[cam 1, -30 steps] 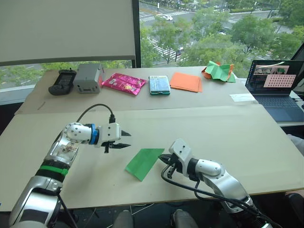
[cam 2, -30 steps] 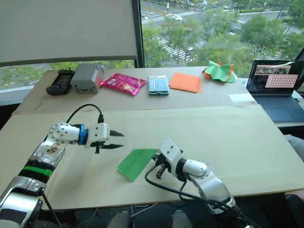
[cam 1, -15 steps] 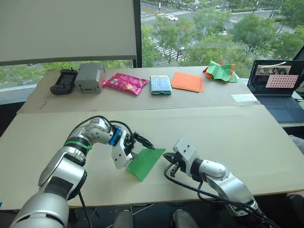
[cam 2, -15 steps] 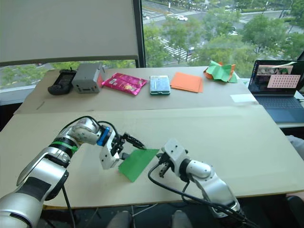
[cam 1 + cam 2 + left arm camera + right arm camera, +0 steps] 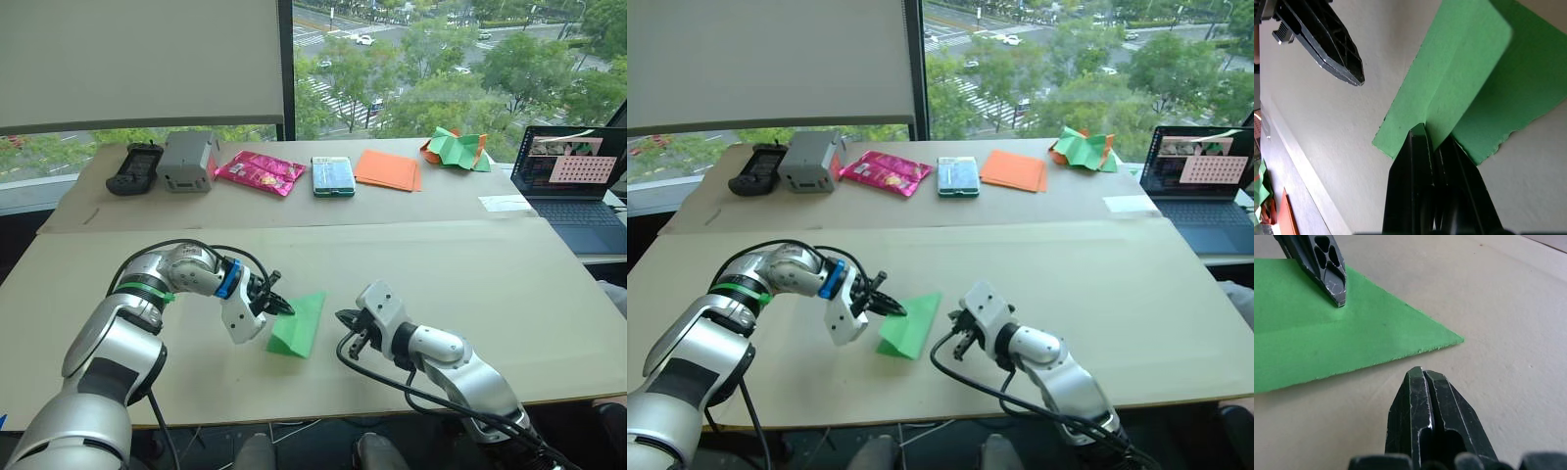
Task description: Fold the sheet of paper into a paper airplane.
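Right gripper (image 5: 1422, 374) pressed closed, just short of the green sheet's (image 5: 1327, 340) corner on the table (image 5: 1508, 333); another black fingertip (image 5: 1334, 284) touches the sheet.

Our left arm bends at the elbow and reaches inward across the surface (image 5: 549, 323), its wrist turned so the left gripper (image 5: 281, 305) points toward our right side. Its two black fingers (image 5: 1422, 147) are pressed together on the left edge of the sheet of paper (image 5: 299, 324), pinching a raised flap between them. Our right arm stretches forward from the lower right, forearm low over the surface. The right gripper (image 5: 346, 319) points toward the left one, its fingers (image 5: 1422, 382) closed against each other, tips just beside the paper's corner and not touching it.
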